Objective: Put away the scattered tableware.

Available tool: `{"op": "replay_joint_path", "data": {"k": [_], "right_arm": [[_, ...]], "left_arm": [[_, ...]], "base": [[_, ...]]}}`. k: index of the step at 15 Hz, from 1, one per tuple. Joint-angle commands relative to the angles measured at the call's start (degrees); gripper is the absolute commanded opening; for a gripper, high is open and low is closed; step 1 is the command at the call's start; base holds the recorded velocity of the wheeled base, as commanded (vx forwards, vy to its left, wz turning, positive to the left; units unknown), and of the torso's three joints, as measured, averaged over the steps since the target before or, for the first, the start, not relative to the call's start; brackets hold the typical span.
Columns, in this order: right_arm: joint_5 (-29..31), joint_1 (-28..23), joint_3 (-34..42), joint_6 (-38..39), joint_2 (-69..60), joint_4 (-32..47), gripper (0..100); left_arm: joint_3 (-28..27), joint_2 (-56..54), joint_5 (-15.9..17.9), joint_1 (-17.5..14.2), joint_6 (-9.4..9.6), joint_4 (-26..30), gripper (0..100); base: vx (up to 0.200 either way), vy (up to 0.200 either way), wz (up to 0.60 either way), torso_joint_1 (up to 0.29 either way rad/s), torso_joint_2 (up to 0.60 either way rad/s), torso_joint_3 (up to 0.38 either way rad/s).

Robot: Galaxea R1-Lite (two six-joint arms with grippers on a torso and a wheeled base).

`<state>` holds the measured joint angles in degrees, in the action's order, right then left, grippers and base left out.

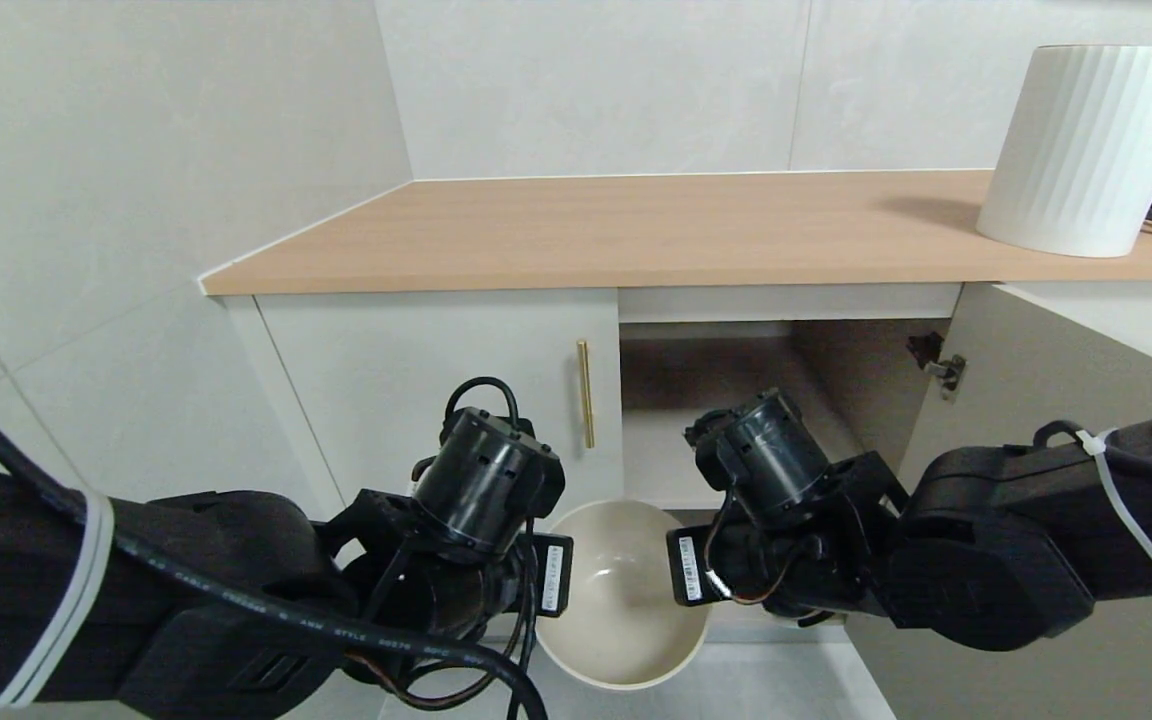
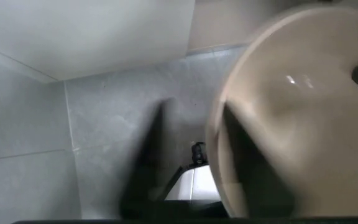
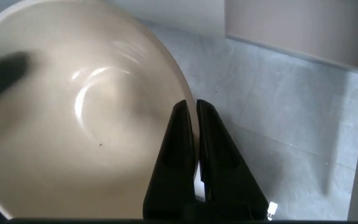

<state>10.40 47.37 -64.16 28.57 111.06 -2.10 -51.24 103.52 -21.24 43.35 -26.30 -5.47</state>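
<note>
Right end effector clamps tight on the bowl, held just in front of the open cabinet; left end effector straddles the opposite rim, fingers spread apart, also before that cabinet.

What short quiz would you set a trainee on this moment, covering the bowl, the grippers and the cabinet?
1. True or false: both cabinet doors are shut.
2. Of the left gripper and the right gripper, which is pinched shut on the rim of the bowl? A) left B) right C) both
3. Fill in: the white ribbed cylinder stands on the ____.

Key
1. False: the right door stands open.
2. B: the left gripper's fingers are spread, one on either side of the rim.
3. countertop
</note>
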Motion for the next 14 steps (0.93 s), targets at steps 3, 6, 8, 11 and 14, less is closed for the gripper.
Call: {"op": "replay_joint_path", "data": {"k": [3, 6, 8, 11, 14], "right_arm": [[0.2, -0.4, -0.4, 0.2, 0.1, -0.2, 0], [1.7, -6.2, -1.8, 1.5, 2.7, -4.6, 0], [2.8, -10.9, -1.9, 3.0, 5.8, -11.6, 0], [4.0, -16.1, -3.5, 3.0, 12.3, -19.1, 0], [6.6, -21.1, -8.2, 3.1, 17.2, -19.8, 0]], "left_arm": [[-0.2, -0.5, -0.1, 0.0, -0.16, -0.2, 100], [-0.3, -0.6, -0.2, -0.3, -0.34, -0.2, 100], [0.0, -0.4, -0.2, -0.3, -0.34, -1.8, 100], [0.0, -0.3, -0.2, -0.3, -0.34, -2.0, 100], [0.0, -0.4, -0.2, -0.3, -0.42, -2.0, 100]], "base": [[0.000, 0.000, 0.00, 0.000, 0.00, 0.000], [0.000, 0.000, 0.00, 0.000, 0.00, 0.000], [0.000, 0.000, 0.00, 0.000, 0.00, 0.000], [0.000, 0.000, 0.00, 0.000, 0.00, 0.000], [0.000, 0.000, 0.00, 0.000, 0.00, 0.000]]}}
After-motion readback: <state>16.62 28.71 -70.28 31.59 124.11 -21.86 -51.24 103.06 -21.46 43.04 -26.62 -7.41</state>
